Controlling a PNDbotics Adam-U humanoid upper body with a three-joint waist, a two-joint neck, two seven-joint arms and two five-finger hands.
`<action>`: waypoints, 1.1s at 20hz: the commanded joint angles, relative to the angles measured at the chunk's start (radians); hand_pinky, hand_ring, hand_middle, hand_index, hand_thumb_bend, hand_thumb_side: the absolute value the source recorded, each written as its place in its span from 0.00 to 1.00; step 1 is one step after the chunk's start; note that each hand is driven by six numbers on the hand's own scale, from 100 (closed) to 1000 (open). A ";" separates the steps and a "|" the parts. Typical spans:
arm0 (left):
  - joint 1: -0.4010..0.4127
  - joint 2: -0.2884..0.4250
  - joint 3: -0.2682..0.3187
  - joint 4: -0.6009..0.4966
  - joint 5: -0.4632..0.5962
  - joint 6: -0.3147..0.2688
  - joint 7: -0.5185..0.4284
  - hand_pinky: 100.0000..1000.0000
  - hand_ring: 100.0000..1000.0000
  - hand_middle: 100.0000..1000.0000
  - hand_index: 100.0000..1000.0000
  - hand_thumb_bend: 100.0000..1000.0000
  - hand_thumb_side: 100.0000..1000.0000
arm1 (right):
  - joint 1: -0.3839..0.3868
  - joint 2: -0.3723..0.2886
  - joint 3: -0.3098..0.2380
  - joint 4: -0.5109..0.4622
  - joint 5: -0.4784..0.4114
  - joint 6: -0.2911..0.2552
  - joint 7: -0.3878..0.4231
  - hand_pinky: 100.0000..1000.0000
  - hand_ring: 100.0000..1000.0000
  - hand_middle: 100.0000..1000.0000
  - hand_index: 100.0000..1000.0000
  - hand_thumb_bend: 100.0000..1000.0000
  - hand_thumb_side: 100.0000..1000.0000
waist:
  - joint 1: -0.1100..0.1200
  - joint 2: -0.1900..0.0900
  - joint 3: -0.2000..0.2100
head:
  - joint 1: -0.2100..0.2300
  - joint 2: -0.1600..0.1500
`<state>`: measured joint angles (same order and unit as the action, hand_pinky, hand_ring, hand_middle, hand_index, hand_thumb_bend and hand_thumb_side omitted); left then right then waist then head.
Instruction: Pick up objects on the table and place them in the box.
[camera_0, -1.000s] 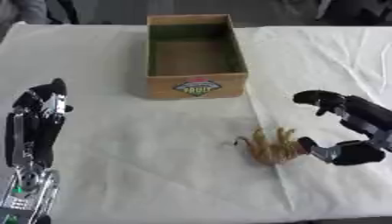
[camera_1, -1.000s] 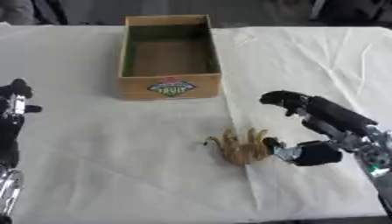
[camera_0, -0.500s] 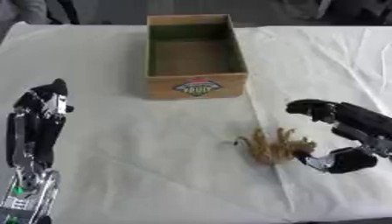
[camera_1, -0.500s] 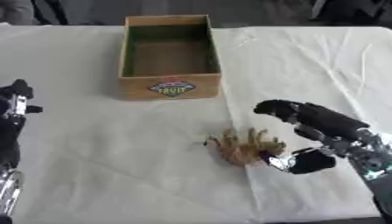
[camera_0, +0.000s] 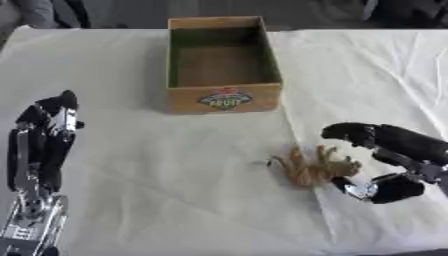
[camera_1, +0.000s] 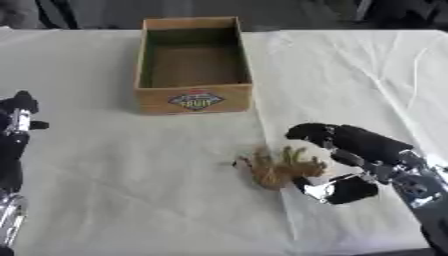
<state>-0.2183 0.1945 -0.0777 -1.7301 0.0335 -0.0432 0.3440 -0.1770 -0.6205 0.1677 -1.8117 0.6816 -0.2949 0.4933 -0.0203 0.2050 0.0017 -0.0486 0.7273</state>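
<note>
One object is all I can find to deal with, and my right robot hand (camera_1: 350, 162) is at it now in the lower right of the frame: fingers arched over the top, thumb low beneath, spread wide and clasping nothing yet. Between and just left of those fingers lies the tan spiky thing (camera_1: 278, 167), a tangle of brownish prongs on the white bench (camera_0: 175, 165), near the middle, slightly right and low. Whether my fingertips already touch it I cannot tell.

My left robot hand (camera_0: 48, 130) stands idle at the left edge, fingers up and relaxed, holding nothing.

Further up, at upper centre, sits the cardboard box (camera_0: 224, 62), open-topped with a printed label on its near wall. Its floor looks bare, so I judge the task barely begun: the grasp, the lift and the carry up to the box are all left.

What the tan thing actually is I cannot make out. My right forearm is cut off by the frame's right edge.
</note>
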 joint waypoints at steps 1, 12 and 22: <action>-0.004 0.018 -0.001 -0.011 -0.004 -0.001 -0.004 0.49 0.74 0.44 0.56 0.27 0.44 | -0.018 -0.011 -0.001 0.008 0.015 -0.007 -0.005 0.66 0.89 0.92 0.99 0.13 0.58 | 0.002 -0.015 0.002 | -0.004 -0.004; -0.004 0.017 -0.003 -0.011 -0.002 0.000 -0.005 0.49 0.74 0.44 0.56 0.26 0.44 | -0.033 -0.001 0.031 0.038 0.032 -0.034 0.004 0.66 0.89 0.92 0.99 0.12 0.60 | 0.004 -0.014 0.005 | -0.007 -0.002; -0.004 0.017 -0.003 -0.011 -0.002 -0.001 -0.006 0.49 0.74 0.44 0.56 0.26 0.44 | -0.030 0.005 0.043 0.051 0.049 -0.046 0.015 0.66 0.89 0.92 0.99 0.12 0.62 | 0.003 -0.014 0.005 | -0.007 -0.003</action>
<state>-0.2159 0.1945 -0.0780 -1.7301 0.0335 -0.0419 0.3420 -0.1982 -0.6025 0.2160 -1.7561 0.7238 -0.3378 0.5089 -0.0177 0.2042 0.0065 -0.0545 0.7276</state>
